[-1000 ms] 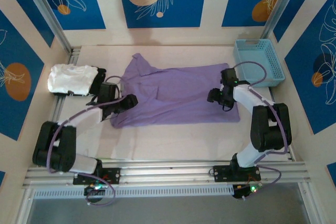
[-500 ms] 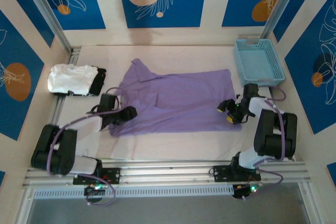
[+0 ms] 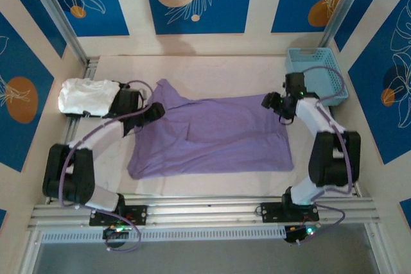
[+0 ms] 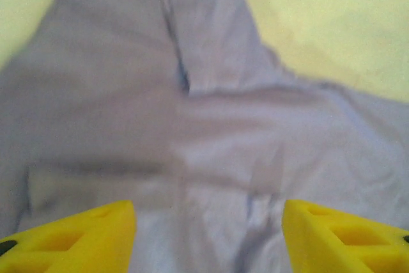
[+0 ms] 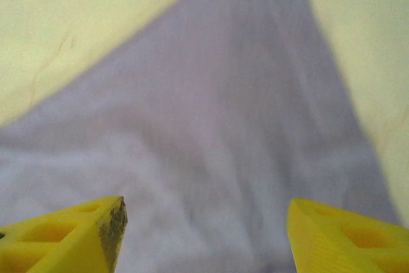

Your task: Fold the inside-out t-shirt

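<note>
The inside-out t-shirt (image 3: 212, 136) lies spread flat, lavender, across the middle of the table, with one sleeve pointing to the far left. My left gripper (image 3: 152, 112) hangs over its far-left part near that sleeve. In the left wrist view its yellow fingers (image 4: 89, 234) stand wide apart, open, above a seam and folds of the shirt (image 4: 211, 126). My right gripper (image 3: 272, 102) hovers at the shirt's far-right corner. It is open too, and purple cloth (image 5: 211, 126) lies flat below its fingers (image 5: 83, 234).
A folded white garment (image 3: 87, 96) with a black one (image 3: 123, 99) beside it sits at the far left, close to my left arm. A light-blue basket (image 3: 318, 74) stands at the far right. The cream table (image 3: 212, 68) is bare beyond the shirt.
Both grippers have moved a little toward the shirt's far side, left toward the sleeve and right toward the far-right corner. The shirt lies flatter, and its near edge lies closer to the arm bases.
</note>
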